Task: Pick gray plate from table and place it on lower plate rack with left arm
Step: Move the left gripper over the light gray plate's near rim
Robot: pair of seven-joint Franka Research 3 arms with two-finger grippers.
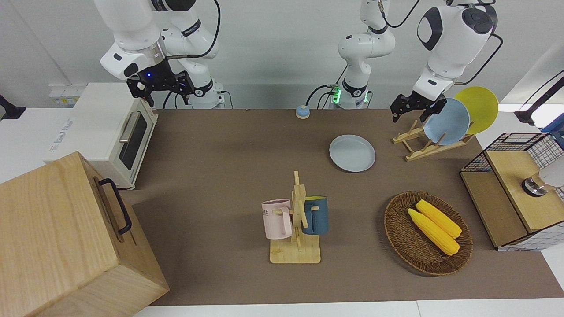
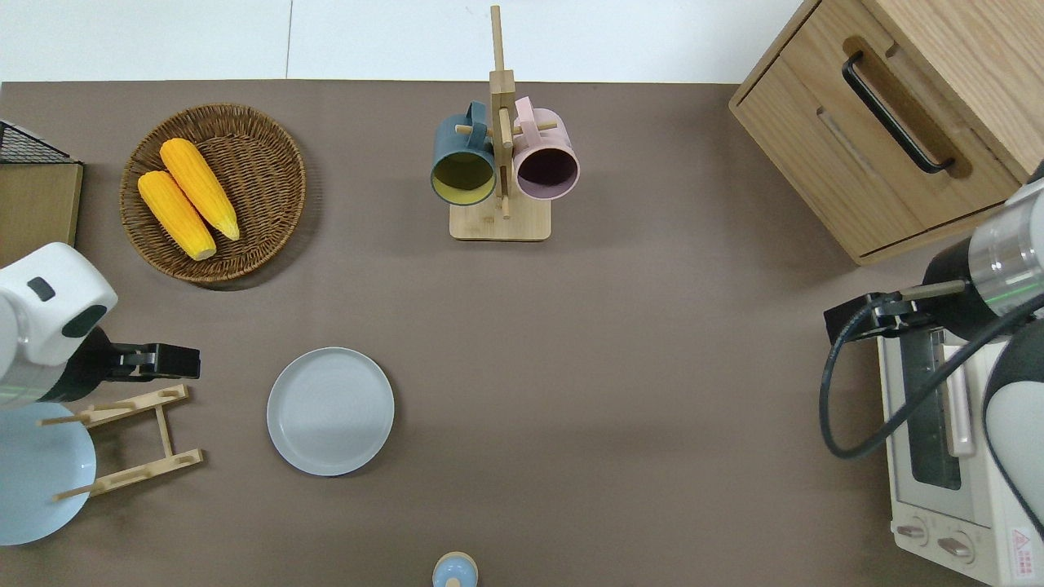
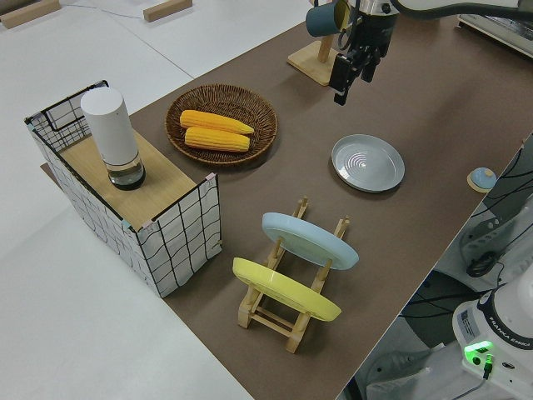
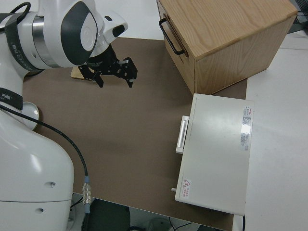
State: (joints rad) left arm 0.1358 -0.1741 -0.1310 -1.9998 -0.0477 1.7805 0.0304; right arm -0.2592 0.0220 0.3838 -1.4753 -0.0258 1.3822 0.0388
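The gray plate [image 2: 330, 411] is lying flat on the counter [image 2: 620, 342], ungrasped. The left gripper [image 2: 181, 361], fingers apart and empty, is hanging above the lower plate rack [image 2: 130, 440] edge, apparently heading for the plate.

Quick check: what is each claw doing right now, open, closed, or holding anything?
Left claw: open, empty, over the lower plate rack.
Right claw: open, empty, arm parked.

The round pale gray plate [image 2: 330, 411] looks smooth, faintly glossy ceramic on the matt brown mat of the desk [image 2: 636, 367]. The small light-wood plate rack [image 2: 157, 401] is bare, unvarnished wood; the basket [image 2: 269, 163] is rough woven wicker.
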